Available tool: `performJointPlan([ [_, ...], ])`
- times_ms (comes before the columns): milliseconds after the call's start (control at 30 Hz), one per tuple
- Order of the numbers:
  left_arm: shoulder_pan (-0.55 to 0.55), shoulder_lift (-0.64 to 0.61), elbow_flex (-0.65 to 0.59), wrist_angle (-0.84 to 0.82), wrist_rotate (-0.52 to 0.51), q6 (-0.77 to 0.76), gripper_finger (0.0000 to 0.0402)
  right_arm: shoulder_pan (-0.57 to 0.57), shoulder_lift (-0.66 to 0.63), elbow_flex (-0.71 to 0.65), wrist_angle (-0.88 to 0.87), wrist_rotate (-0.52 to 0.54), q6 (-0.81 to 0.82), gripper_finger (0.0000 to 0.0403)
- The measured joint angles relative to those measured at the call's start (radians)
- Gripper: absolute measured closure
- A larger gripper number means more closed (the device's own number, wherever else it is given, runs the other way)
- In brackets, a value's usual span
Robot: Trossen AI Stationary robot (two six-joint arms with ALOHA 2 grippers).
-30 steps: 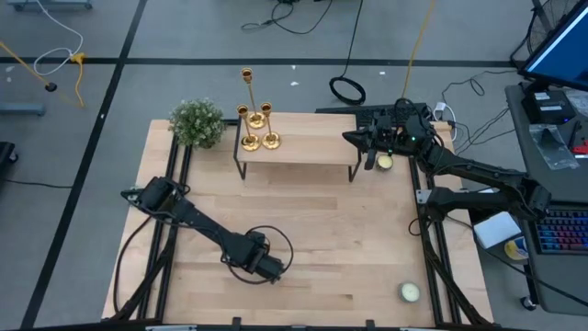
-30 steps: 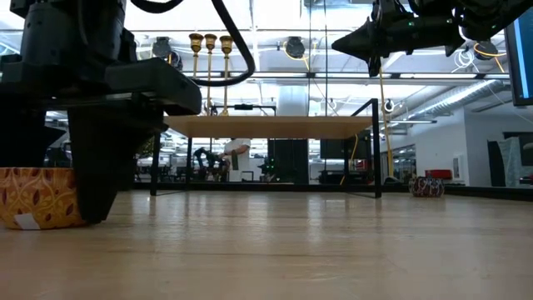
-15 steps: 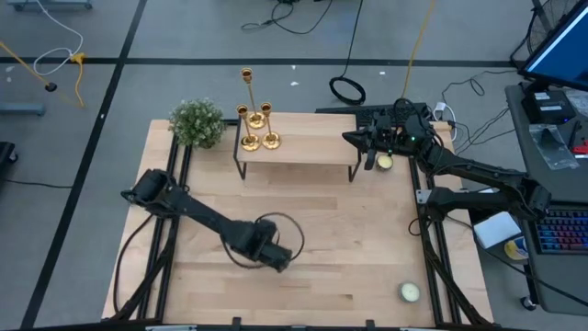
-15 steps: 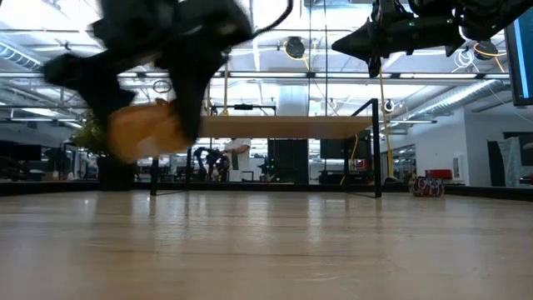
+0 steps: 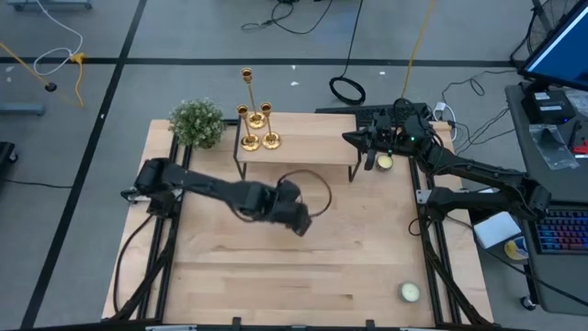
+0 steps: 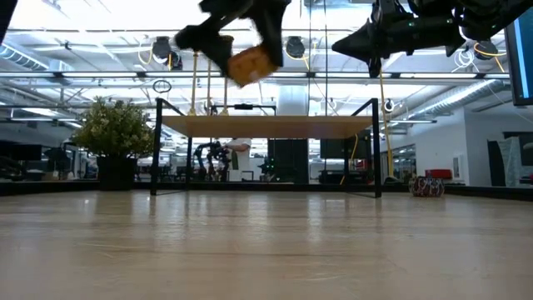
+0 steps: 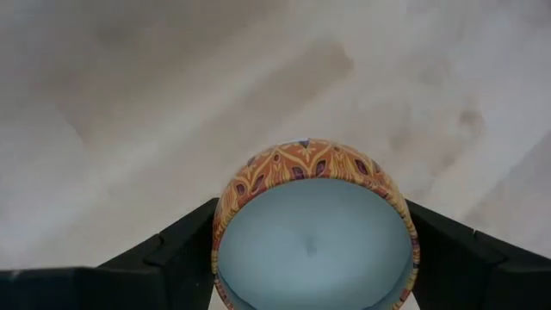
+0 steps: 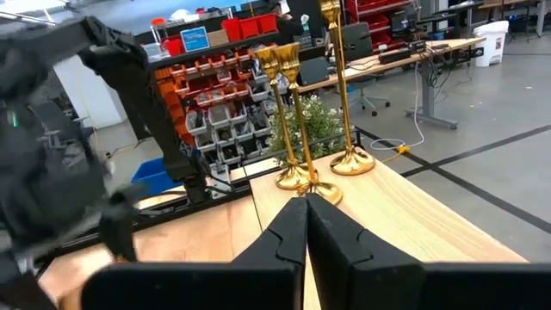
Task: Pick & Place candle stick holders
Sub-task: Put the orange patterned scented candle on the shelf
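From above, the left gripper [image 5: 296, 219] hangs over mid-table, just in front of the raised shelf [image 5: 312, 147]; three candle stick holders [image 5: 257, 129] stand at the shelf's left end. Low view: an orange patterned candle tin [image 6: 249, 63] rides aloft in that gripper. Left wrist: fingers [image 7: 185, 241] spread wide, clamping the tin. Right wrist: the right gripper [image 8: 306, 207] is pinched closed, empty, facing the holders.

Evenly bright from overhead ceiling strip lights [image 6: 75, 75], glaring white in the low view. Motion-blurred on the left gripper [image 6: 241, 42]. Soft, unfocused across the pale wooden bench [image 7: 129, 103].
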Motion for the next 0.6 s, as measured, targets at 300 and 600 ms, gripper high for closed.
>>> performJointPlan([
  [300, 0.131, -0.002, 0.165, -0.005, -0.145, 0.304, 0.0109, 0.000, 0.000, 0.000, -0.036, 0.000, -0.001, 0.0399],
  [600, 0.263, -0.002, 0.250, 0.101, -0.184, 0.508, 0.0109, 0.000, 0.000, 0.000, -0.098, 0.001, -0.036, 0.0399],
])
